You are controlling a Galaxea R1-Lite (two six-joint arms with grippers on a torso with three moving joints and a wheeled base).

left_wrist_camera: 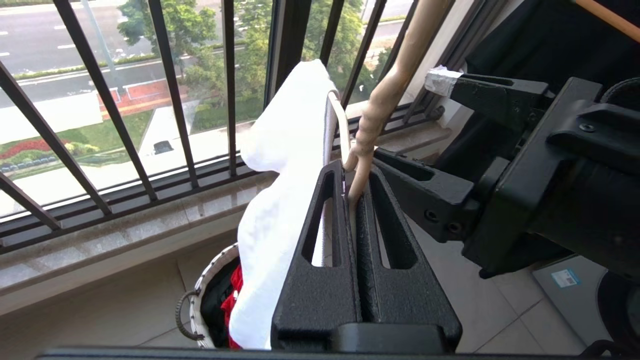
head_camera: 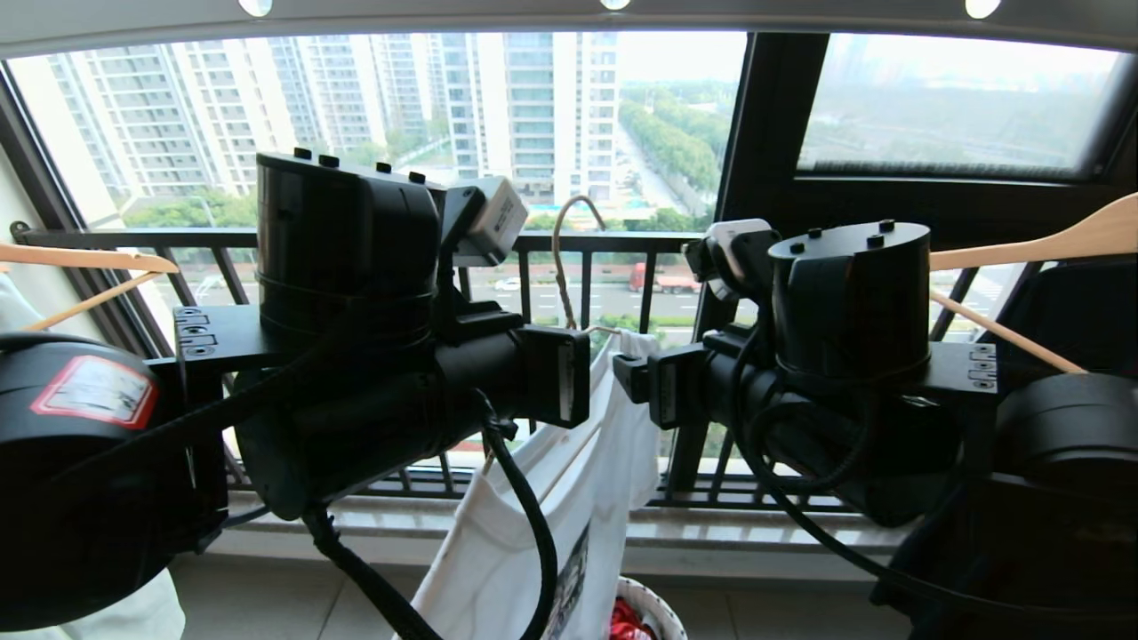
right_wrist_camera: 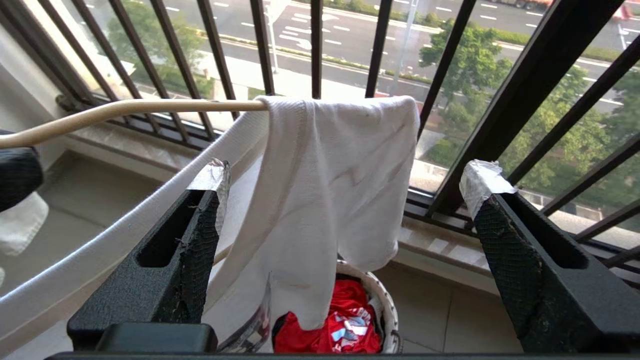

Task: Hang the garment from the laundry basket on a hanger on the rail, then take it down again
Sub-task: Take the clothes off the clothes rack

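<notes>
Before you stands the black window railing (head_camera: 622,244), with tower blocks and a road beyond it, and both arms raised level toward each other in front of it. Between the two tools hangs the white T-shirt (head_camera: 569,498), draped over one arm of the cream wire hanger (head_camera: 562,267) and trailing down toward the floor, its dark chest print partly showing at the lower hem edge. Your left tool (left_wrist_camera: 356,192) is clamped together on the twisted neck of the hanger, just below the long hook, with the shirt's shoulder bunched just beside its fingertips (left_wrist_camera: 335,175). Your right tool (right_wrist_camera: 345,195) faces it from the other side with its taped fingers (right_wrist_camera: 212,180) spread wide apart, gripping nothing; the shirt's folded shoulder hangs just ahead of the gap between them, over the hanger's arm, not touching either finger. Directly beneath both tools sits the white woven laundry basket (right_wrist_camera: 385,300) on the tiled floor, with a red garment (right_wrist_camera: 345,320) inside it and the shirt's lower end dropping toward its rim. Light wooden hangers (head_camera: 1049,240) sit well outside each tool at both edges of the head view, the right one carrying a black garment (head_camera: 1067,311)
</notes>
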